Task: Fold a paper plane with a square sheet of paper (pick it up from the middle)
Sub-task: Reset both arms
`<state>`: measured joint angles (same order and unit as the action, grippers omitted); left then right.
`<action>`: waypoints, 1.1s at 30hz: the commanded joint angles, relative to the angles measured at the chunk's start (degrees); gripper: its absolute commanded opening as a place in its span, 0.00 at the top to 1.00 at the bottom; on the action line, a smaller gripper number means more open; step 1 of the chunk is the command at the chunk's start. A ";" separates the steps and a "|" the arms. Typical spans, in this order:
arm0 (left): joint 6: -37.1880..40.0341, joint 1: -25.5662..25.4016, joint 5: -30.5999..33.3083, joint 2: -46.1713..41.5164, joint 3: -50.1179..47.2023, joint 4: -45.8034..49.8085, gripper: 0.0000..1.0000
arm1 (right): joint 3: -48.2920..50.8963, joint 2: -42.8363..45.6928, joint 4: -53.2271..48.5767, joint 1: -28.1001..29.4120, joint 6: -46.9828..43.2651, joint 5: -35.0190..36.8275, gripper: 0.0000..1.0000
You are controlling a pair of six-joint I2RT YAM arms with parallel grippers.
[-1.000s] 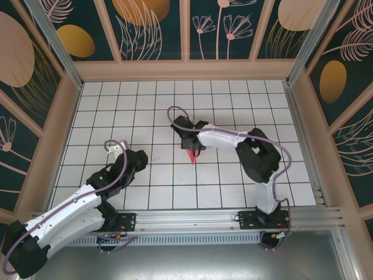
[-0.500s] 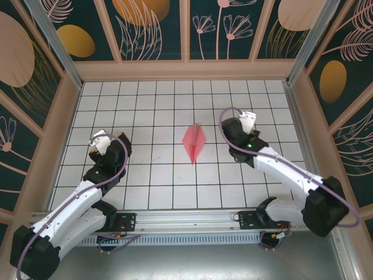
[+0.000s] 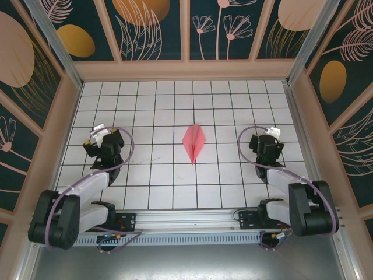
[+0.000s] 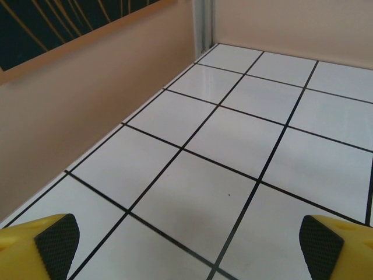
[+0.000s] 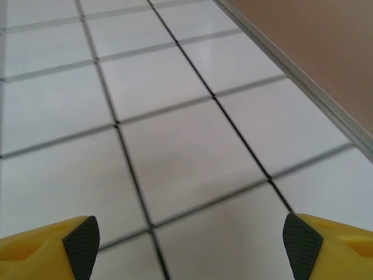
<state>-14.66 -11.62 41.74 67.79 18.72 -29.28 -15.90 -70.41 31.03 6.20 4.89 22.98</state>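
paper plane (image 3: 194,143) lying flat mid-table (image 3: 157,175), tip pointing toward arm bases | left gripper (image 4: 186,245) hanging over left tiles, jaws spread wide, gripping nothing | right gripper (image 5: 192,242) hanging over right tiles, jaws spread, gripping nothing

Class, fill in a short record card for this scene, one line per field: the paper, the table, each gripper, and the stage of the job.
paper plane: pink-red dart lying mid-table, slim tip toward the arm bases
table: white tiles, black grid lines
left gripper: open, empty, over bare tiles to the left of the plane, apart from it
right gripper: open, empty, over bare tiles to the right of the plane, apart from it
stage: plane looks folded; neither gripper holds it
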 commanded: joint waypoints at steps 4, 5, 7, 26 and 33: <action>6.30 1.62 -7.04 6.14 -4.61 -25.42 0.01 | -0.84 -8.64 23.60 -3.10 -6.79 -14.55 0.15; 6.94 2.14 -9.10 6.86 -6.02 -30.92 0.01 | -0.64 -9.93 26.57 -3.45 -7.81 -16.08 0.15; 8.40 3.00 -12.14 8.87 -6.18 -34.80 0.01 | -0.86 -12.01 30.05 -5.17 -6.52 -21.35 0.16; 8.47 9.82 -24.42 19.40 -6.75 -46.96 0.01 | 2.48 -17.91 40.25 -8.02 -4.18 -23.82 0.01; 8.46 9.77 -24.44 19.36 -6.68 -46.67 0.01 | 2.35 -17.92 39.99 -8.01 -4.27 -23.82 0.01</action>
<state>-5.37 -2.17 18.17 87.66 11.31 -73.54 -12.60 -87.92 68.20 -1.78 0.14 -1.15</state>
